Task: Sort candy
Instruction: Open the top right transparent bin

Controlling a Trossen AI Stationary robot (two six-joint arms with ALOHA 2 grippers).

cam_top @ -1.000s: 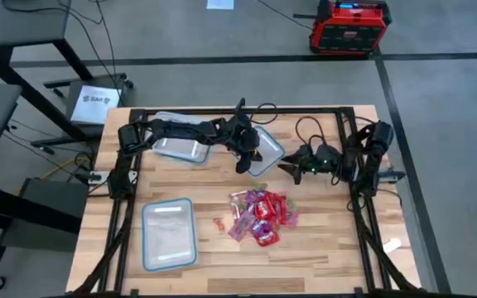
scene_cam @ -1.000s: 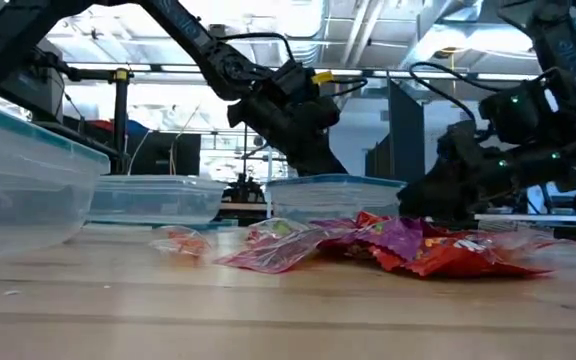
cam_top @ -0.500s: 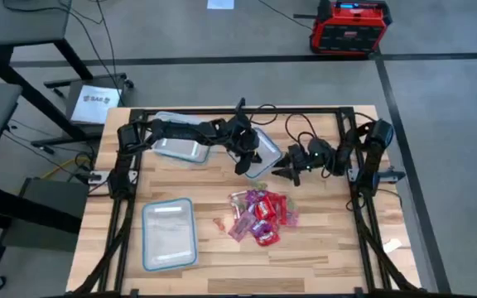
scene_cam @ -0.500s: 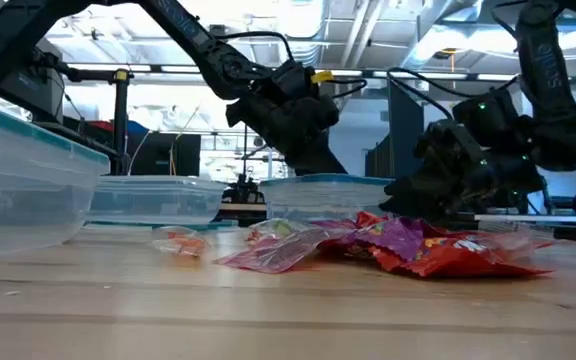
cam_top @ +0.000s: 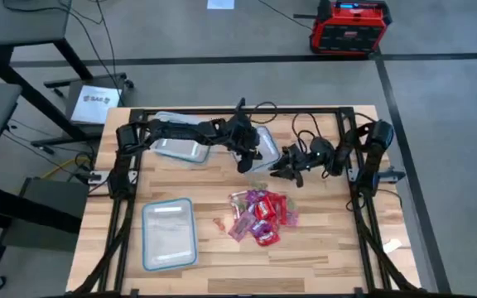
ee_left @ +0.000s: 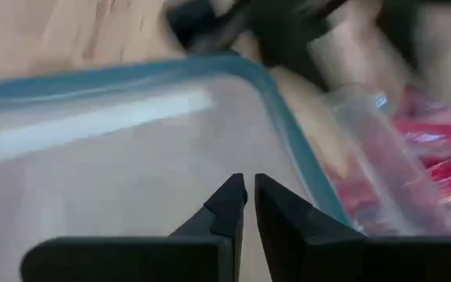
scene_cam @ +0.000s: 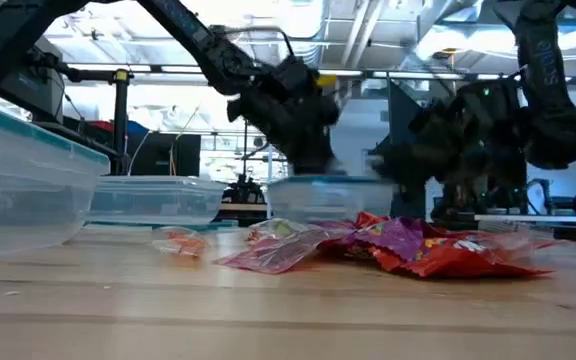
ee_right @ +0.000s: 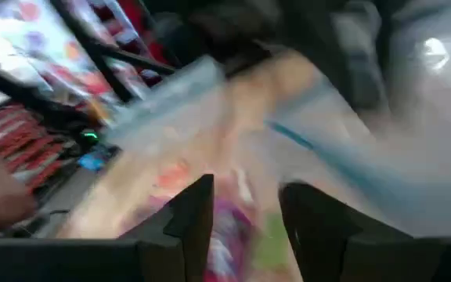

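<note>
Candy pile [cam_top: 261,217] centre bench [cam_top: 321,265], beside empty container [cam_top: 169,233] | left gripper [ee_left: 245,194] pressed together over far container [ee_left: 131,149] | right gripper [ee_right: 245,205] spread, nearby | advice: descend on one packet edge.

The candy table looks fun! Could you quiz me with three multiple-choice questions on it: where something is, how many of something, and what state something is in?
1. Where does the candy pile lie?
A. loose on the wooden table
B. inside a container
C. on the floor

2. How many clear containers are on the table?
A. one
B. three
C. five

3. How do the left gripper's fingers stand?
A. spread wide
B. nearly closed, holding nothing
C. clamped on a sweet

Answers:
1 A, the packets rest on bare wood between the arms.
2 B, the near-left container and two at the back.
3 B, the left wrist view shows only a slit between them, above a container's floor.
</note>
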